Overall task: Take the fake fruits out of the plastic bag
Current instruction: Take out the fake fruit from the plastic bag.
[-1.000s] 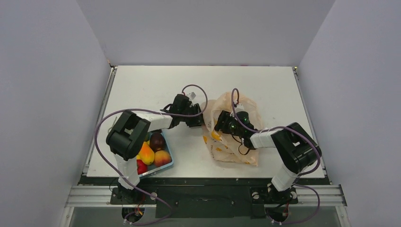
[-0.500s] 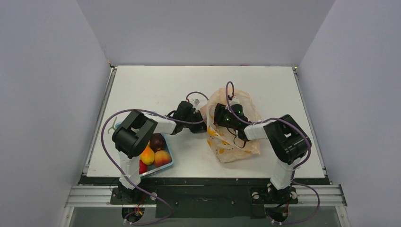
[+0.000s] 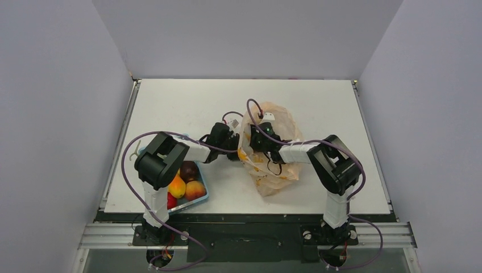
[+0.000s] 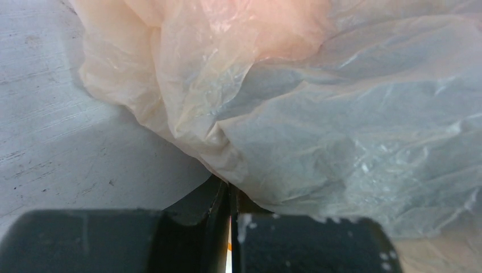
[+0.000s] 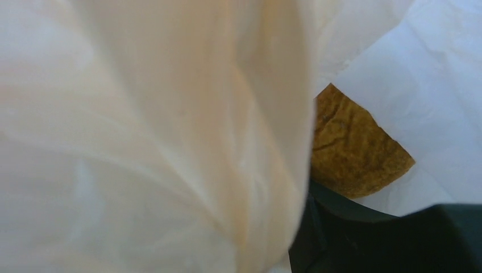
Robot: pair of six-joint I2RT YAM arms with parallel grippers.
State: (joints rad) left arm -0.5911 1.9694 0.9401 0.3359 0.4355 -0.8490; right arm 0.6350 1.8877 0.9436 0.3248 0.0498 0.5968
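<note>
On the white flat table point(image 3: 187, 102) the thin, crinkly, pale peach-orange plastic bag point(image 3: 287, 122) lies right of the middle, well apart from the blue mesh basket point(image 3: 206, 193) at the near left edge, which holds some fruits. The left gripper point(image 4: 230, 193) is clenched on a small fold at the left side of the bag. The right gripper point(image 3: 257, 138) is pushed into the film from the other side; its jaws are about half open, but whether they are released or stopped by something I cannot tell, because the film covers most of its camera. Just beside its finger appears a small brown patch; whether it is something inside the bag or part of the film itself I cannot tell. The risks, in my judgement: the pinched fold is very thin and may slip or tear when pulled, and the right jaws, working almost blind, may catch film instead of a fruit
</note>
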